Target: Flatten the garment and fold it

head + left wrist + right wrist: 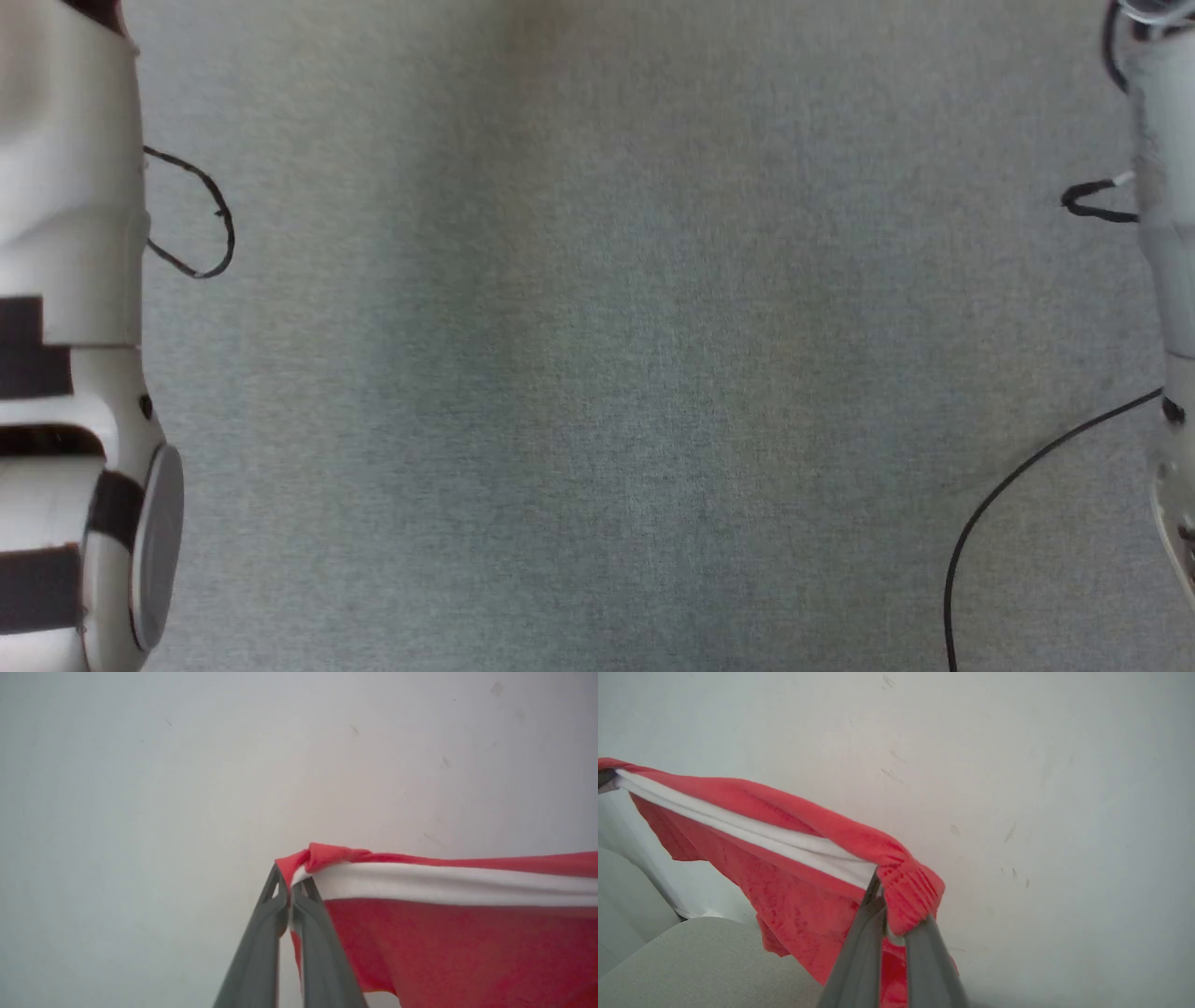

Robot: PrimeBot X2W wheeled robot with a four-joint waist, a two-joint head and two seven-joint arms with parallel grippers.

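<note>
Head view: 2 pale forearms, 1 each side. Left forearm [65,187] runs up the left edge, right forearm [1162,140] up the right edge, both approx vertical, well apart. Flat grey felt-like surface [597,373] between them. 3 thin black cable bits: loop [219,215] beside the left forearm, small loop [1083,201] beside the right forearm, and a long curved cable [1008,485] lower right.

Left wrist view: left gripper [289,884], 2 dark grey fingers, jaws pinched together on a corner of 1 soft bright red shorts [444,947] w/ a broad white stripe [444,884]. Cloth is bunched over the tips. The rest goes out to the right of the jaws, hanging below the stripe. Long axis approx level, from the jaws to the view's right edge, with the stripe running along it. Plain pale wall [140,788] past the tips.

Right wrist view: right gripper [882,891], 2 dark grey fingers, jaws clamped on the ribbed red edge of the same shorts [784,896], w/ a fold draped over the right fingertip. The shorts stretch away left of the jaws, rising to the view's upper-left edge; white stripe [738,828] follows that line and the body sags below it. Light grey cloth surface [691,961] lies lower left of the jaws. Scuffed pale wall [1041,788] is behind.
</note>
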